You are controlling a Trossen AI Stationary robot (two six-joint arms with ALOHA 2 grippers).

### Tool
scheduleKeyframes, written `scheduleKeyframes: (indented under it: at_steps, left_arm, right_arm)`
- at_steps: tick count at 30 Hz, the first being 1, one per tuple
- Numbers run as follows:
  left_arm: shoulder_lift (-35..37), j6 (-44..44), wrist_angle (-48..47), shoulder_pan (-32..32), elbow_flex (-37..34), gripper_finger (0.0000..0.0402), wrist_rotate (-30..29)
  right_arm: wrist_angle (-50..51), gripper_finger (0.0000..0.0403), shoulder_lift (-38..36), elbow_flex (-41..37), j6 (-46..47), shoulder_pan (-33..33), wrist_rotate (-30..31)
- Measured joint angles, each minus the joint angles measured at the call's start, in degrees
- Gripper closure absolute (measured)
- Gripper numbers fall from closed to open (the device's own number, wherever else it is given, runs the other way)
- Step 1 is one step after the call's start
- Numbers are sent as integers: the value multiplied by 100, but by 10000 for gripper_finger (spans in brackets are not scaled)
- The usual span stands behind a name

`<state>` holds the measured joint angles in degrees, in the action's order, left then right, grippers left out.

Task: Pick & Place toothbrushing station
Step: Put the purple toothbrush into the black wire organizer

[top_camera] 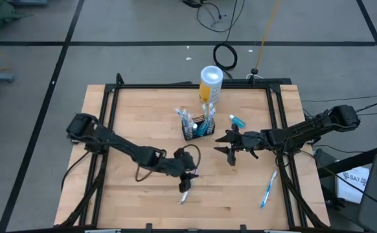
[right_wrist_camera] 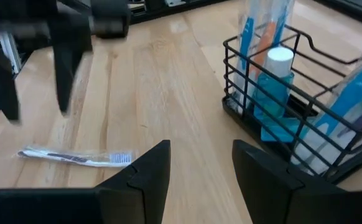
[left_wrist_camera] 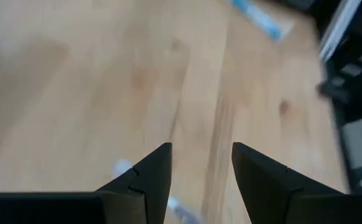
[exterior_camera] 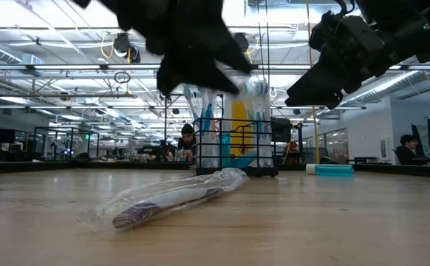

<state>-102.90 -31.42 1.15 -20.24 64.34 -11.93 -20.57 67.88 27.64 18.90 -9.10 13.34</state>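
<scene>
Directly below left gripper [top_camera: 186, 183] fingers (parted, empty): wrapped toothbrush [top_camera: 184, 194], long axis running toward basket [top_camera: 197, 127]. Right gripper [top_camera: 230, 145], also parted and empty, hovers beside basket, farther from toothbrush.

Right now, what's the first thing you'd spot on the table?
The black wire basket near the middle of the table, stuffed with wrapped toothbrushes. A white-and-yellow canister stands behind it at the far edge. Nearer, the left gripper hovers with open jaws over a wrapped toothbrush lying flat.
</scene>
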Motion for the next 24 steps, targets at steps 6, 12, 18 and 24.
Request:
scheduleKeyframes:
  at_steps: [6,12,18,24]
  left_arm:
    - [-709,-642,-24,-154,-9,227,-244]
    - [-921,-692,29,15,-8,227,-705]
    - [-921,-1150,-55,162,-7,227,-395]
    - [-921,-1698,-381,14,-7,227,-156]
  right_arm:
    - [27,238,0,0,166,0,0]
    - [32,240,0,0,166,0,0]
    - [37,239,0,0,167,0,0]
    - [39,242,0,0,617,0,-1]
